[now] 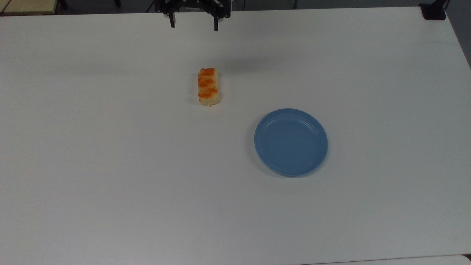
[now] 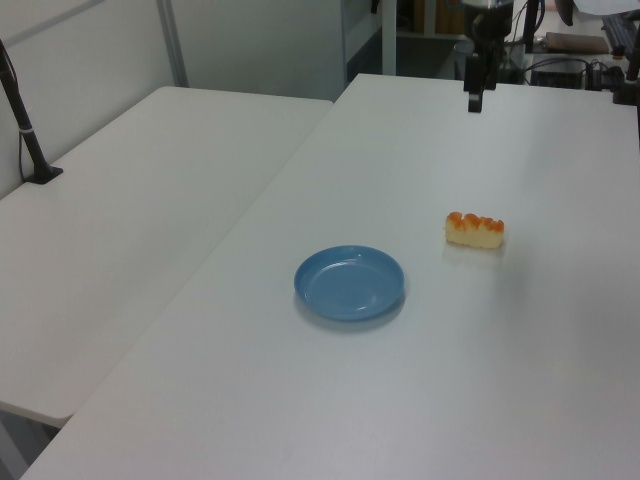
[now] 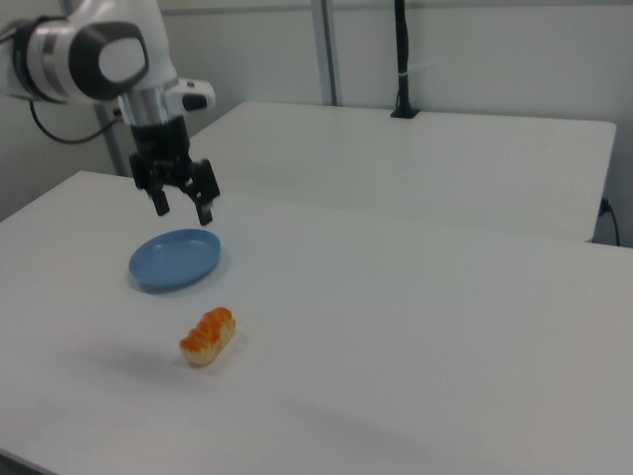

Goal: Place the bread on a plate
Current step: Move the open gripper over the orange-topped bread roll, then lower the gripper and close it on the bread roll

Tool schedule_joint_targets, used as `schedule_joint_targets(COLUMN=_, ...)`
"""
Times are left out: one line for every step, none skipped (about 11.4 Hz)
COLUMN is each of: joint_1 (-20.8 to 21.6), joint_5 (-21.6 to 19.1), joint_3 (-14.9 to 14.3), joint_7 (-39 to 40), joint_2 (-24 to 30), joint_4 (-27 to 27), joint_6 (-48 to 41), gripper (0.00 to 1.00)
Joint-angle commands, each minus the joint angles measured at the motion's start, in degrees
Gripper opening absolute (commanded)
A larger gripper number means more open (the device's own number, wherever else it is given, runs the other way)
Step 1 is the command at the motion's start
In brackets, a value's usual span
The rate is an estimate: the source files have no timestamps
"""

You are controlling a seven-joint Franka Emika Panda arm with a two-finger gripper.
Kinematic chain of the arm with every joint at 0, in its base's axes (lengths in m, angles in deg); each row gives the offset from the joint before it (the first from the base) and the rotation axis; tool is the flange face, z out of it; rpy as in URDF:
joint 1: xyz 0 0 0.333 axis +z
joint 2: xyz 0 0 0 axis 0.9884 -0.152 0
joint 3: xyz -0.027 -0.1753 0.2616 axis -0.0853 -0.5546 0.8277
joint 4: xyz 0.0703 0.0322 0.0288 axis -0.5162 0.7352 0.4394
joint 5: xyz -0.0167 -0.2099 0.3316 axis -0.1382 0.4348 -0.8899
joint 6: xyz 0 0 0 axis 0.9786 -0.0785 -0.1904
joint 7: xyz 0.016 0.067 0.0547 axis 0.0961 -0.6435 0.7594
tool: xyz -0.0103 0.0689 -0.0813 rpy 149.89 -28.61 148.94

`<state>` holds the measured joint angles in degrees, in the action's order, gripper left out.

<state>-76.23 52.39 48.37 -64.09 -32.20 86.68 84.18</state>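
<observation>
Plain white desk (image 1: 110, 165) bearing bread (image 1: 208, 86) upper centre, plate (image 1: 290, 141) right of centre; fingers (image 1: 172, 21) spread wide, empty, top edge.

Arm (image 3: 94, 54): reaching out, wrist pointing straight down.
Gripper (image 3: 183, 209): hanging in the air, holding nothing.
Fingers (image 1: 172, 21): standing spread wide apart.
</observation>
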Motion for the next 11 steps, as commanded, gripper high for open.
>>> schedule_joint_targets(joint_1=-0.02, joint_5=-0.3, joint_3=0.36, joint_7=1.75, joint_2=2.02, joint_4=14.03, joint_6=12.35, gripper=1.0)
schedule_joint_targets(joint_1=0.42, joint_5=0.4, joint_3=0.45, joint_7=1.75, joint_2=1.32, joint_4=17.9, joint_6=17.44, gripper=1.0)
schedule_joint_targets(joint_1=0.68, joint_5=1.02, joint_3=0.54, joint_7=1.67, joint_2=-0.17, joint_4=20.72, joint_6=21.67, gripper=1.0)
schedule_joint_targets(joint_1=0.77, joint_5=1.63, joint_3=0.97, joint_7=1.67, joint_2=-2.1, joint_4=21.79, joint_6=23.8, gripper=1.0)
schedule_joint_targets(joint_1=0.77, joint_5=1.81, joint_3=1.59, joint_7=1.58, joint_2=-4.9, joint_4=21.8, joint_6=25.82, gripper=1.0)
schedule_joint_targets(joint_1=0.77, joint_5=1.9, joint_3=2.29, joint_7=1.4, joint_2=-7.36, joint_4=21.8, joint_6=27.93, gripper=1.0)
schedule_joint_targets(joint_1=0.77, joint_5=1.9, joint_3=2.64, joint_7=1.32, joint_2=-9.56, joint_4=21.8, joint_6=29.69, gripper=1.0)
schedule_joint_targets(joint_1=0.77, joint_5=2.25, joint_3=2.91, joint_7=1.23, joint_2=-11.15, joint_4=21.8, joint_6=30.75, gripper=1.0)
schedule_joint_targets(joint_1=0.77, joint_5=3.3, joint_3=2.91, joint_7=1.23, joint_2=-12.04, joint_4=21.8, joint_6=31.02, gripper=1.0)
schedule_joint_targets(joint_1=0.6, joint_5=4.18, joint_3=2.82, joint_7=1.23, joint_2=-12.13, joint_4=21.8, joint_6=31.03, gripper=0.89)
schedule_joint_targets(joint_1=0.51, joint_5=4.45, joint_3=2.82, joint_7=1.23, joint_2=-12.13, joint_4=21.72, joint_6=31.03, gripper=0.77)
